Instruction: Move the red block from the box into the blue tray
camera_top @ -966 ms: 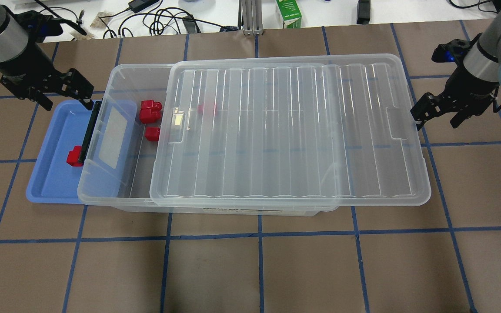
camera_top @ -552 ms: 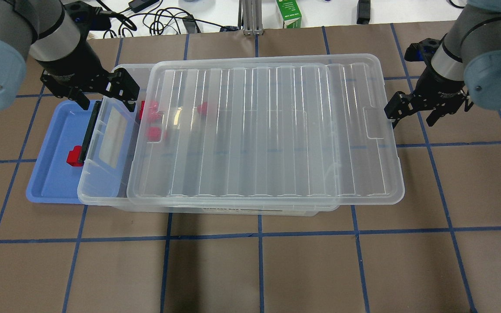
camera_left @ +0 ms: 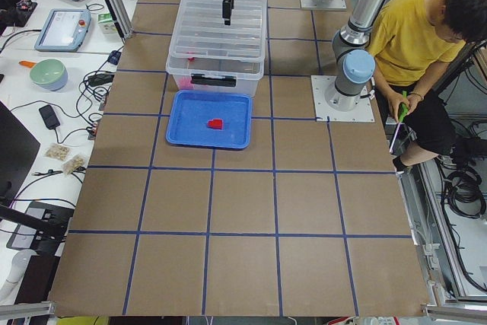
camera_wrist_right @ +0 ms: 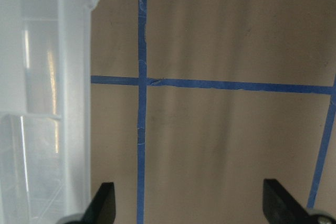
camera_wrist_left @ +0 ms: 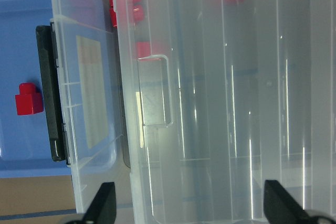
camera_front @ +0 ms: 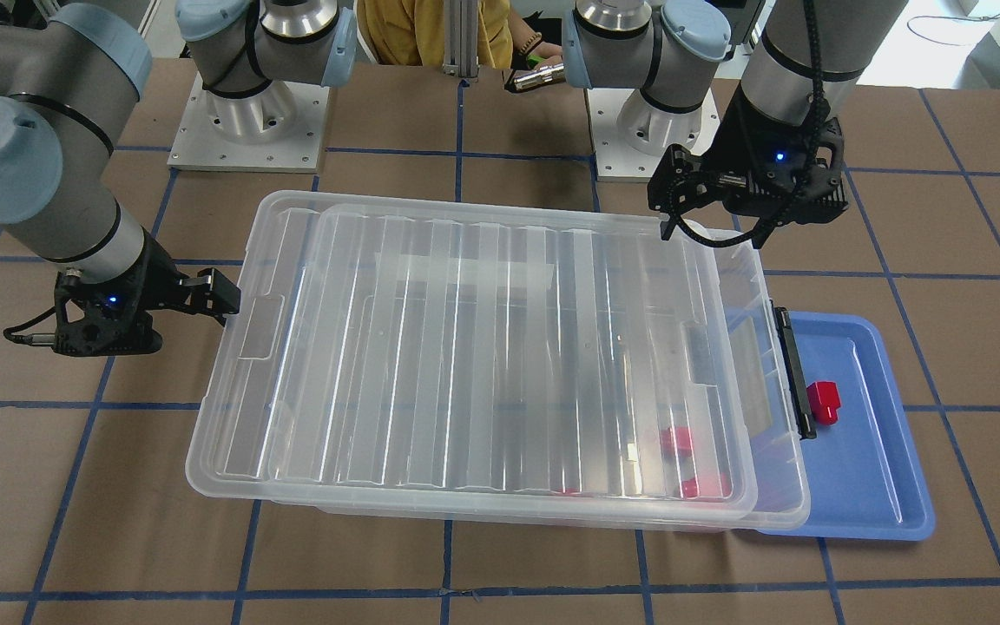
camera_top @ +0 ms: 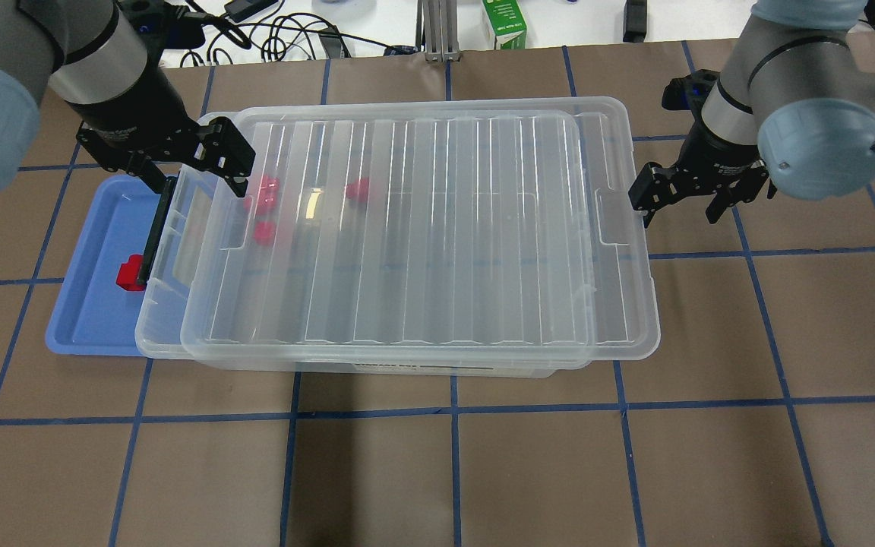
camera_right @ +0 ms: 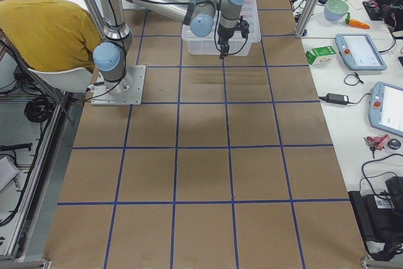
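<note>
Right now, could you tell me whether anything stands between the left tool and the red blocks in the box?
Yes: the lid lies on the box, covering the red blocks at its tray end. The open left tool hovers above that end of the lid.

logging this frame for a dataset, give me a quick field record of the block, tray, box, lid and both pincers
red block: lying in blue tray, beside black latch
box: next to the tray, latch end toward it
lid: resting on box, offset toward right arm's end; strip at latch end uncovered
other red blocks: inside box, seen through lid
left pincer: open, empty, over box's latch end
right pincer: open, empty, beside lid's opposite end
</note>
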You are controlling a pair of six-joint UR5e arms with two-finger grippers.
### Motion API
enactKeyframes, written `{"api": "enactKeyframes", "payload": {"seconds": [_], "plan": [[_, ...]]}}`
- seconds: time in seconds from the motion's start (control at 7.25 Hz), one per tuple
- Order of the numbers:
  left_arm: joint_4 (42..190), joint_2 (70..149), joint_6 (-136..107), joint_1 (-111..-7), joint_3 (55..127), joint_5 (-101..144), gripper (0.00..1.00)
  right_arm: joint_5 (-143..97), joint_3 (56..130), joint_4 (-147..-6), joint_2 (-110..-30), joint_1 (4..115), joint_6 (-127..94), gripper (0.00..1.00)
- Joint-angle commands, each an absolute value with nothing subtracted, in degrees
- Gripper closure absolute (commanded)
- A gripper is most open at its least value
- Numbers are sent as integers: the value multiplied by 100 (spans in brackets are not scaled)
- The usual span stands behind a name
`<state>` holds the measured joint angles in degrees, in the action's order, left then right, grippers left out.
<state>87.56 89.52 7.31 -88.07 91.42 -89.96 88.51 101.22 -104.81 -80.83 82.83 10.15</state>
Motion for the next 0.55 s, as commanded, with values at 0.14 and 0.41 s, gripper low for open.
{"api": "enactKeyframes", "payload": {"seconds": [0.14,0.41], "plan": [[8745,8930,729,-8772,9167,-8974,0,8851,10108,-10485,-8042,8429,818,0],[8719,8938,729,-8771,9167,-8965,0,8842,10108,-10477,-8042,8437,817,0]]}}
